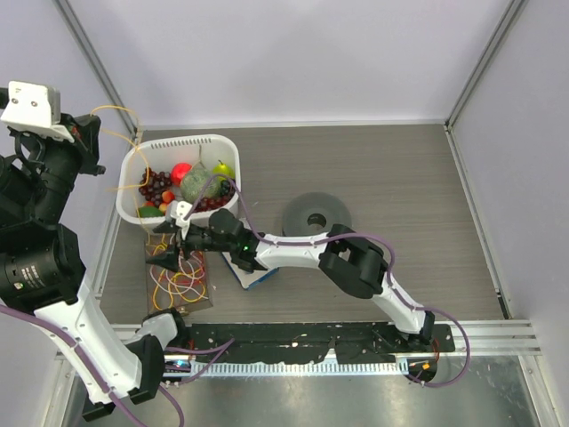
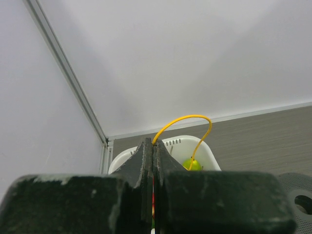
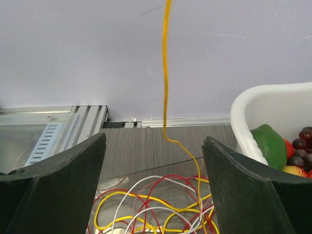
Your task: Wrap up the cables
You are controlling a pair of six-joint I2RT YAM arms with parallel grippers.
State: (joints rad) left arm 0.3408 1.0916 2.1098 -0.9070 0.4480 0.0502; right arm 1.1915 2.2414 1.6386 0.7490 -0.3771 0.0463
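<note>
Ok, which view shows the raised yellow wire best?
Right wrist: the yellow wire rises clear from the wire pile inside the open right gripper. Left wrist shows only a short loop leaving the shut left gripper; top external shows faint loops.

The yellow wire (image 3: 165,73) runs off the right wrist view's top edge.

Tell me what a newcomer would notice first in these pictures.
A thin yellow wire rises in a loop from the shut left jaws, held high beside the white basket of fruit at the table's far left. Below, the right jaws gape over a tangle of yellow, red and white wires, with a dark grey spool mid-table.
</note>
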